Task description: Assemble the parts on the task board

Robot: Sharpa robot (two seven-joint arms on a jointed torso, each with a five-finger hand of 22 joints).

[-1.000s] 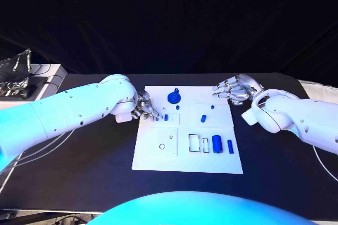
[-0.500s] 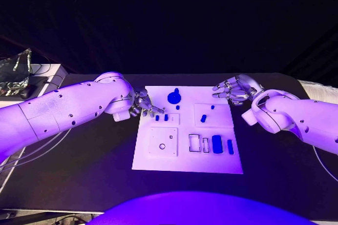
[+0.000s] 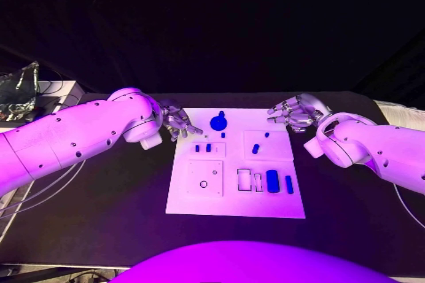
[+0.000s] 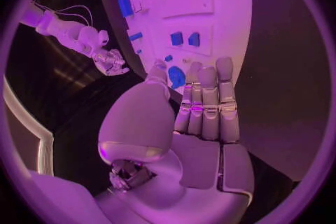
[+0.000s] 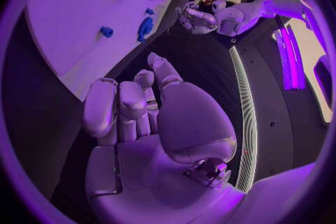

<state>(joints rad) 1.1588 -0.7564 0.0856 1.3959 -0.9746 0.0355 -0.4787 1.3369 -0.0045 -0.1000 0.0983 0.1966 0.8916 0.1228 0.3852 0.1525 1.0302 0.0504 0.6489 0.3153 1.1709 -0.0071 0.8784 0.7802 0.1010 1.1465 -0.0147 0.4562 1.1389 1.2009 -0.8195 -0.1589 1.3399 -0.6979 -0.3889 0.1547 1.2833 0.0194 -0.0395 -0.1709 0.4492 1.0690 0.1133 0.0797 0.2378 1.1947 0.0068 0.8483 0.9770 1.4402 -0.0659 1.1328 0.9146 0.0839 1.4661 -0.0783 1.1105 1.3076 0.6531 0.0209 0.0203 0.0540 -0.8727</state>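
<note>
Head view gives me the white task board [image 3: 236,203] at the centre of the frame on the black table [image 3: 106,209], with the blue parts spread across it: a round knobbed part [image 3: 218,121] near the board's top edge, two small pegs [image 3: 202,148] left of centre, a slanted peg [image 3: 255,149] to their right, and a fat cylinder [image 3: 272,180] with a thin bar [image 3: 288,184] lower right. My left hand [image 3: 180,123] hovers at the board's upper left corner, fingers loosely curled and apart, holding nothing. My right hand [image 3: 296,113] sits just past the upper right corner, fingers curled inward and empty; the right wrist view [image 5: 143,109] shows them bunched together.
</note>
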